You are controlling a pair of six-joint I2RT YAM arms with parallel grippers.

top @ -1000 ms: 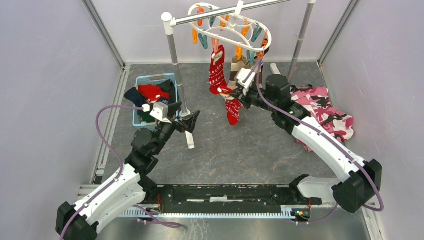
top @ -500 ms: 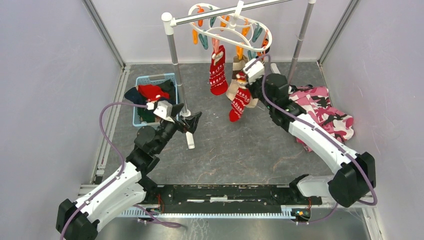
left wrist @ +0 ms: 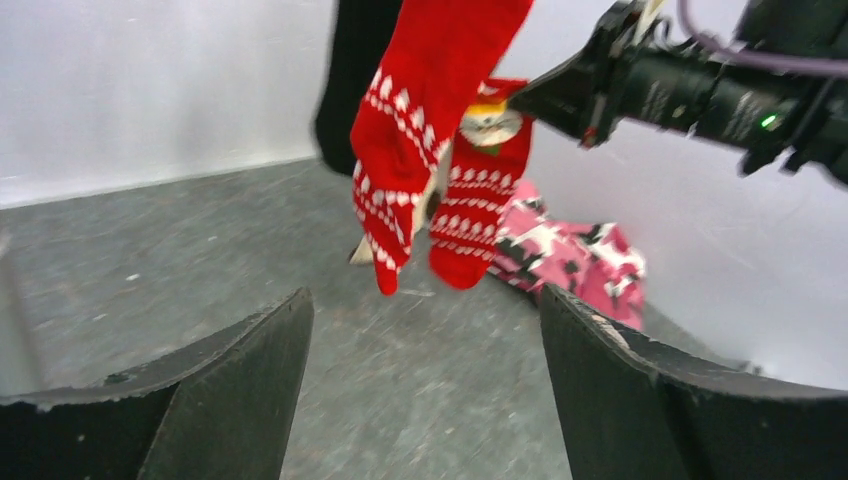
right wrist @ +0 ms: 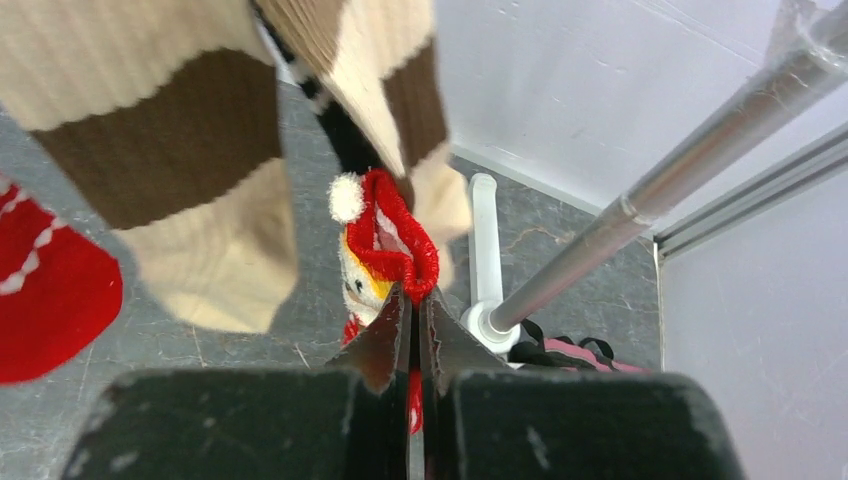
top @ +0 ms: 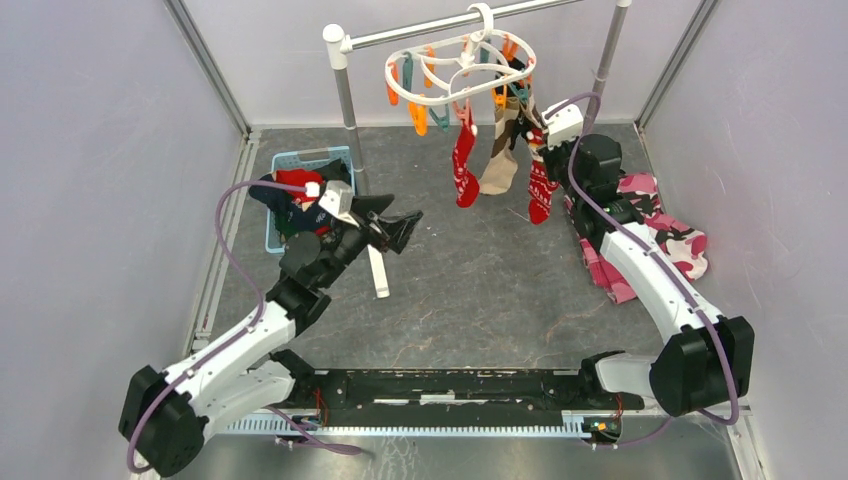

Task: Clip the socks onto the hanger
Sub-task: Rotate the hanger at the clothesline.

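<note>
No text, number or brand can be read in any view. Pale marks on the right arm's black housing are too blurred to make out

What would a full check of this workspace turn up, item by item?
Surface: grey mottled floor mat; nothing spilled seen.
Job's things: white clip hanger on the rack; a red patterned sock and a beige-brown striped sock hang below it; more socks in the blue basket.
Clutter: pink camouflage cloth at the right.
Grippers: left gripper open and empty above the mat; right gripper has its fingers shut on the second red sock at its cuff.
Cables: purple cable loops beside the left arm; no snag seen.
Surroundings: silver rack, pale walls.
</note>
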